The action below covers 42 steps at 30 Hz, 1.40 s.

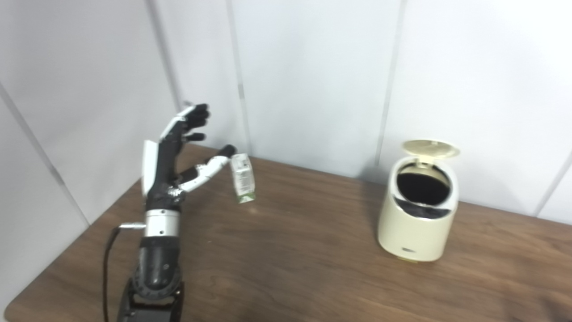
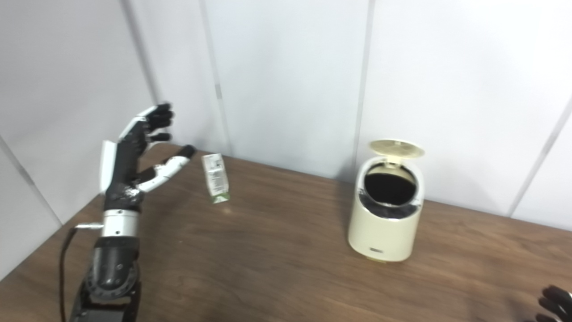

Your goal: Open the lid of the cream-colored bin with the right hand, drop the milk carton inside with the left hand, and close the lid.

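Observation:
The milk carton (image 1: 242,178), small and white with green print, stands on the brown table (image 1: 290,250) at the back left, leaning a little. My left hand (image 1: 172,161) is raised just left of it, open with its fingers spread. Its thumb tip is close to the carton's top, and the right eye view shows a small gap between them. The cream-colored bin (image 1: 418,228) stands at the right with its round lid (image 1: 430,149) tipped up and its dark inside showing. Only dark fingertips of my right hand (image 2: 554,304) show at the bottom right corner.
White wall panels (image 1: 313,80) close off the back of the table, right behind the carton and the bin. The table's left edge (image 1: 67,250) runs diagonally beside my left forearm. A black cable (image 1: 106,268) hangs along that forearm.

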Tool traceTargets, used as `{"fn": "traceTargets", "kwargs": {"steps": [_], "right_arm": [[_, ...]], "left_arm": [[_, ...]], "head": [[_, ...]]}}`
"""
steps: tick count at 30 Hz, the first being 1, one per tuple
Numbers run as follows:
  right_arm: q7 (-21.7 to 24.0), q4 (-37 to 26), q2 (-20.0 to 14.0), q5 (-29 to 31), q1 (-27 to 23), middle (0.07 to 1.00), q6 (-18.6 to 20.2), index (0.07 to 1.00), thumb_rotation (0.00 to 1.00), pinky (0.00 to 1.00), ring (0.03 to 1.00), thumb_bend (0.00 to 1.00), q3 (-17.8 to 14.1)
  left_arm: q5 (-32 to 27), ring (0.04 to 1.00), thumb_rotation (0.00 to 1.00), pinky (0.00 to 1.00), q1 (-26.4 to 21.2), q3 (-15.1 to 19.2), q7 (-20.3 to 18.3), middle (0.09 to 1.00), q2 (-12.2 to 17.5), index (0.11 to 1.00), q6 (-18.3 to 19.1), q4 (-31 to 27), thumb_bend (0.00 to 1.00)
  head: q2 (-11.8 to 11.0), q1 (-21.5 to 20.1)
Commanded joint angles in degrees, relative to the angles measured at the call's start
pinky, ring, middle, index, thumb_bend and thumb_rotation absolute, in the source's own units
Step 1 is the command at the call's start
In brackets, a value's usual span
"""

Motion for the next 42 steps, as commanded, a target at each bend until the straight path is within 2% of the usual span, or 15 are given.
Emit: {"fn": "traceTargets", "kwargs": {"steps": [1,5,8,10,12,14,15,19,22,24,26,30,34,37,42], "right_arm": [[0.2,1.6,-0.6,0.2,-0.2,0.758,-0.5,0.723,0.4,0.66,0.739,0.22,-0.7],[0.2,1.6,-0.7,0.7,-0.8,0.756,1.7,0.721,0.5,0.66,0.741,0.24,-1.5],[0.7,2.0,-1.0,0.9,-1.2,0.759,1.9,0.725,0.51,0.65,0.739,0.25,-1.7],[0.9,2.4,-1.1,1.3,-1.5,0.756,2.0,0.723,0.48,0.64,0.732,0.24,-2.0],[1.5,3.6,-1.4,2.1,-1.9,0.758,1.4,0.722,0.44,0.63,0.737,0.23,-2.4],[1.9,4.5,-1.7,2.6,-2.2,0.757,0.8,0.723,0.41,0.63,0.734,0.22,-2.7],[2.1,4.8,-1.9,2.7,-2.3,0.759,0.5,0.726,0.39,0.62,0.732,0.22,-2.8],[2.9,5.8,-2.1,4.3,-2.6,0.758,-0.4,0.725,0.4,0.63,0.73,0.22,-2.9],[2.3,6.4,-1.8,4.3,-3.0,0.757,0.6,0.724,0.38,0.64,0.737,0.22,-3.3],[2.1,6.6,-1.9,3.4,-3.1,0.758,0.8,0.725,0.38,0.64,0.741,0.23,-3.3],[2.1,7.0,-2.0,3.2,-3.3,0.761,0.7,0.729,0.4,0.65,0.746,0.22,-3.3],[2.3,7.7,-1.8,3.3,-3.5,0.752,0.2,0.72,0.4,0.64,0.73,0.23,-3.5],[2.4,8.4,-1.6,3.3,-3.4,0.745,-0.4,0.713,0.4,0.63,0.72,0.24,-3.4],[2.5,8.3,-1.5,3.1,-3.1,0.747,-0.7,0.715,0.41,0.63,0.72,0.24,-3.2],[2.4,6.2,-1.2,2.9,-2.3,0.751,0.9,0.717,0.43,0.63,0.73,0.24,-3.2]], "left_arm": [[1.7,0.796,0.31,0.7,-0.9,0.1,1.9,0.804,0.9,0.846,-1.7,0.5,0.79],[5.4,0.784,0.26,0.68,-0.5,-0.4,3.7,0.797,1.1,0.841,-1.9,2.2,0.77],[7.8,0.793,0.27,0.7,-0.5,-0.9,4.5,0.8,1.9,0.841,-2.1,3.5,0.79],[10.6,0.807,0.26,0.74,-0.5,-1.5,5.2,0.81,2.9,0.847,-2.1,4.7,0.79],[12.7,0.834,0.27,0.78,-0.9,-1.9,5.3,0.829,3.5,0.849,-0.6,5.4,0.85],[13.8,0.842,0.28,0.78,-1.7,-2.4,4.4,0.836,4.2,0.857,1.8,5.8,0.87],[14.0,0.841,0.3,0.77,-2.2,-2.6,3.9,0.843,4.7,0.866,2.6,6.4,0.92],[10.9,0.885,0.36,0.81,-3.7,-3.3,0.5,0.898,7.2,0.933,4.6,8.7,0.99],[8.1,0.958,0.42,0.86,-4.7,-3.9,-3.4,0.977,9.9,0.989,6.3,10.9,1.0],[7.6,0.978,0.43,0.88,-5.5,-4.5,-4.9,0.994,10.8,0.998,8.6,11.6,1.0],[7.4,0.986,0.44,0.89,-6.4,-4.9,-5.6,0.999,11.3,1.0,10.7,12.3,1.0],[6.8,1.0,0.44,0.89,-8.2,-5.5,-5.6,1.0,12.1,1.0,12.1,15.9,1.0],[7.6,0.973,0.44,0.83,-9.6,-6.4,-5.3,1.0,13.3,1.0,14.1,19.7,1.0],[6.9,0.965,0.45,0.82,-10.6,-6.9,-5.5,1.0,14.7,1.0,14.4,24.0,1.0],[5.8,0.98,0.44,0.83,-12.1,-7.8,-5.9,1.0,16.0,1.0,14.7,28.6,1.0]], "head": [[-0.2,1.0],[-1.5,4.2],[-2.3,6.1],[-2.8,7.1],[-3.5,8.2],[-3.9,8.6],[-4.3,8.4],[-4.7,8.1],[-5.1,8.3],[-5.3,8.2],[-5.4,8.0],[-5.5,7.7],[-5.6,6.9],[-5.6,6.3],[-5.1,5.4]]}}
